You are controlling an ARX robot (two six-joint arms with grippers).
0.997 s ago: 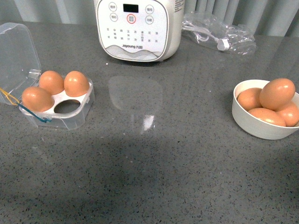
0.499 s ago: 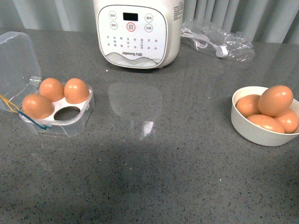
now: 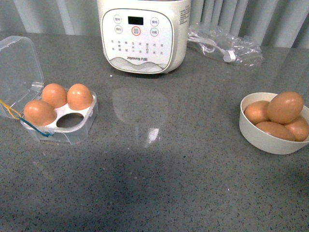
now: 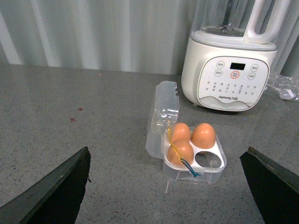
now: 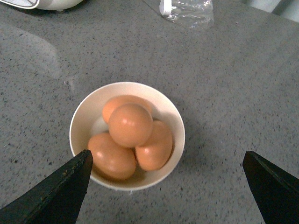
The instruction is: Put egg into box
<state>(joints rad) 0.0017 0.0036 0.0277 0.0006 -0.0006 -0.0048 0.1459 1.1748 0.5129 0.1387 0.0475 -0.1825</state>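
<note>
The box [image 3: 58, 134] stands open at the left of the grey counter, its clear lid [image 3: 17, 67] tipped back. It holds three brown eggs, and its near right cell [image 3: 67, 121] is empty. The egg [image 3: 285, 107] lies on top of three other brown eggs in a round white bowl [image 3: 263, 140] at the right. Neither gripper shows in the front view. My left gripper [image 4: 167, 150] is open and empty, above and short of the box [image 4: 191, 173]. My right gripper [image 5: 167, 152] is open and empty, above the bowl [image 5: 81, 121], with the egg [image 5: 131, 125] between its fingers' lines.
A white kitchen appliance [image 3: 142, 34] with a button panel stands at the back centre. A crumpled clear plastic bag [image 3: 227, 43] with a cord lies at the back right. Yellow and blue bands [image 3: 29, 121] hang at the box's near left corner.
The front view has shifted a little, so the box and bowl sit slightly lower in the picture. No object has moved on the counter.
</note>
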